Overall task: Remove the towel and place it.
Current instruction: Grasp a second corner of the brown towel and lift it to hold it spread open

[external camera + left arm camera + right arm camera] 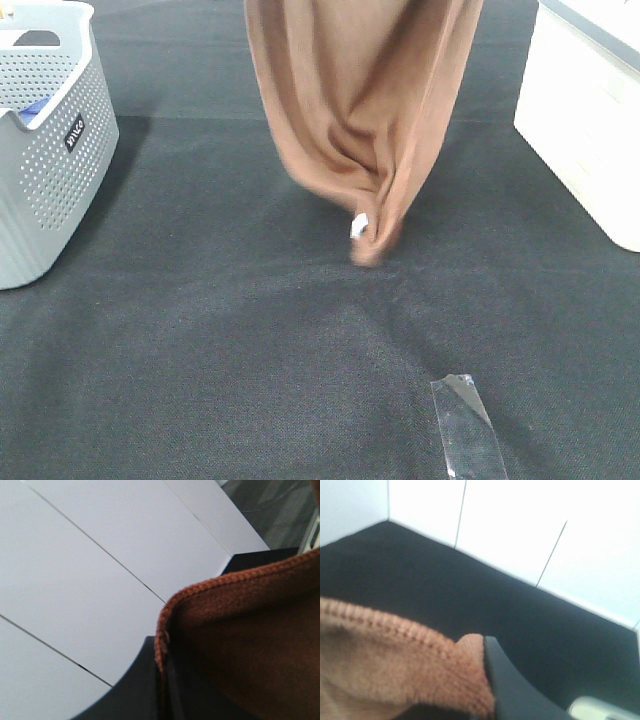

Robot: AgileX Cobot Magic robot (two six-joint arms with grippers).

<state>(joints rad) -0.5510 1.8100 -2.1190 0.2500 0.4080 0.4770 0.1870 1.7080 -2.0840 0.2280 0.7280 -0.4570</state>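
The brown plush towel [360, 100] hangs in the air over the middle of the dark mat, its top out of the exterior high view. Its lowest corner, with a small white tag [359, 226], hangs just above the mat. Neither gripper shows in the exterior high view. In the left wrist view the towel's stitched edge [240, 645] lies pinched against my left gripper [164, 680], which is shut on it. In the right wrist view the towel [395, 665] is held in my right gripper [487, 680] against a black finger [512, 690].
A grey perforated basket [50, 180] stands at the left edge with a blue item [33, 108] inside. A white box [590, 130] stands at the right. A strip of clear tape [466, 425] lies on the dark mat [200, 350] at the front.
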